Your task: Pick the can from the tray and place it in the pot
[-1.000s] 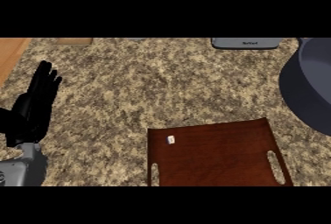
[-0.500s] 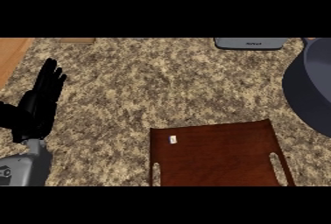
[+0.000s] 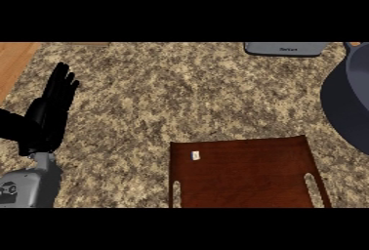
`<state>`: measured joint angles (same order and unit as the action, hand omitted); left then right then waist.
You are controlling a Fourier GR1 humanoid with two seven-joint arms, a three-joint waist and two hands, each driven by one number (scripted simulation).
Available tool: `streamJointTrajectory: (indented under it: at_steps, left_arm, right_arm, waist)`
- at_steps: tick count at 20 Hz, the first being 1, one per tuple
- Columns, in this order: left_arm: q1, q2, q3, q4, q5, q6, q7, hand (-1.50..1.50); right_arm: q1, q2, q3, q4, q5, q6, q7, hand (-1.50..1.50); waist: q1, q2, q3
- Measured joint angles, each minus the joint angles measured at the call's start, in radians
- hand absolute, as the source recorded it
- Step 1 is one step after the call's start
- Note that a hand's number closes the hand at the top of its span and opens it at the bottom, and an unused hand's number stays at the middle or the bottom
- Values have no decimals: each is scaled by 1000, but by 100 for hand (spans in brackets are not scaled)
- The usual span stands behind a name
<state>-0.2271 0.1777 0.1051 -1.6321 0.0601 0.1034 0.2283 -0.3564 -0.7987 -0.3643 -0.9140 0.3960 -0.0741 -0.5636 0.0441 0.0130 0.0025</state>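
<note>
One hand shows: the left hand (image 3: 52,110), fingers straight, resting at the counter's (image 3: 180,93) left edge. No can is visible on the tray (image 3: 245,171); pot (image 3: 349,107) lies far right.

Counted on the speckled granite counter (image 3: 187,97): one dark brown wooden tray with slotted handles (image 3: 249,173); one large dark grey round pot (image 3: 349,105); one flat grey device at the far edge (image 3: 284,49); one black hand (image 3: 52,110).
</note>
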Motion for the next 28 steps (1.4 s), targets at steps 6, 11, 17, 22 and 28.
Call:
streamJointTrajectory:
  at_steps: [6,11,17,22,28]
  left_arm:
    - [-6,1,2,-4,3,-2,9,0]
    - [-20,-2,-3,12,-1,-7,-2,0]
    - [-5,-7,-8,-4,-2,-7,-3,0]
    - [-11,-4,0,-2,2,-6,3,0]
    - [-12,-5,2,2,-8,4,1,0]
  right_arm:
    - [-164,15,36,316,81,-43,-85,-150]
    - [-252,20,44,495,93,41,-101,-150]
    - [-305,33,17,612,52,206,-199,-150]
    - [-347,20,-78,685,-51,352,-245,-150]
    - [-374,-62,-166,752,-140,468,-191,-150]
  waist:
    - [6,2,1]
    - [16,9,3]
    - [12,6,-1]
    - [7,8,2]
    - [5,10,4]
